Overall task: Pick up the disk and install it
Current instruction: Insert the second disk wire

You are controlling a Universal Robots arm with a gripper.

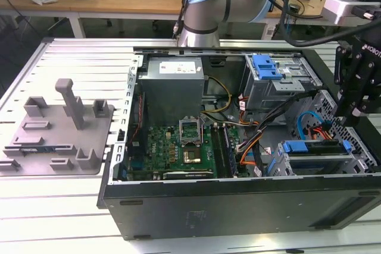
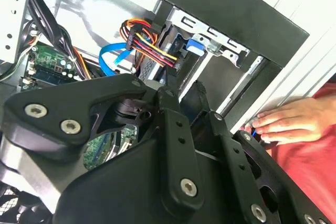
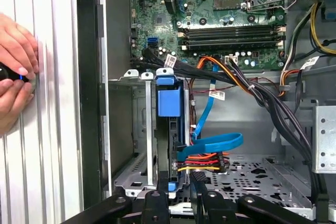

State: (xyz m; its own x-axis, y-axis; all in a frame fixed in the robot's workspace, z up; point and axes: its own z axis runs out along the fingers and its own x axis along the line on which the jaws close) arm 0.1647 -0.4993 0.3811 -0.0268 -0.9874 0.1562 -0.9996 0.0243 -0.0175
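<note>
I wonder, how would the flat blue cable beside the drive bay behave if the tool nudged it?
Probably floppy: the blue cable loops in a loose curve. Likely light, being a thin ribbon. It may spring back, as one end looks plugged in.

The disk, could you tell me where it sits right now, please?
The disk sits in the drive cage at the case's front corner, on the exterior view's right, just below the hand; in the first wrist view its blue carrier stands beside the blue cable.

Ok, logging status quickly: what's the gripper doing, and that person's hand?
Gripper: above the drive bay, part open.
Hand: holding a small black device beside the case.
</note>
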